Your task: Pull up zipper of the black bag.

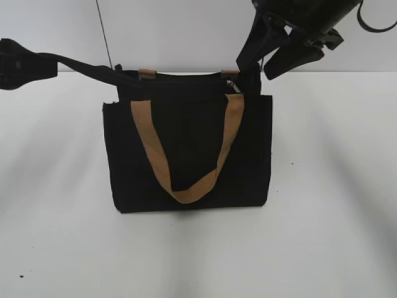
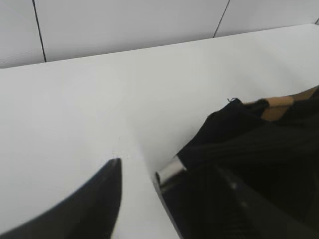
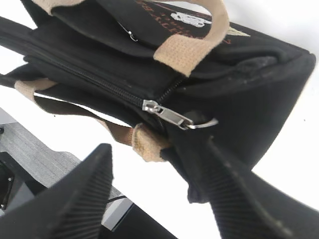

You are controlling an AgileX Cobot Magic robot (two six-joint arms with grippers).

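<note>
The black bag (image 1: 186, 149) stands upright on the white table with a tan strap handle (image 1: 186, 192) hanging down its front. In the right wrist view the zipper (image 3: 94, 82) runs along the bag's (image 3: 259, 89) top, and its silvery pull tab (image 3: 172, 117) lies near one end. My right gripper (image 3: 158, 149) is open, just short of the tab, and holds nothing; it hovers at the bag's top right corner (image 1: 253, 69). My left gripper (image 2: 164, 169) is open out to the left of the bag, with black fabric (image 2: 249, 144) against its right finger.
The white table (image 1: 322, 236) surrounds the bag. A white wall (image 2: 124, 25) with dark seams rises behind the table. A second tan handle (image 3: 192, 47) lies across the bag's top. A grey floor and dark equipment (image 3: 35, 149) show past the table edge.
</note>
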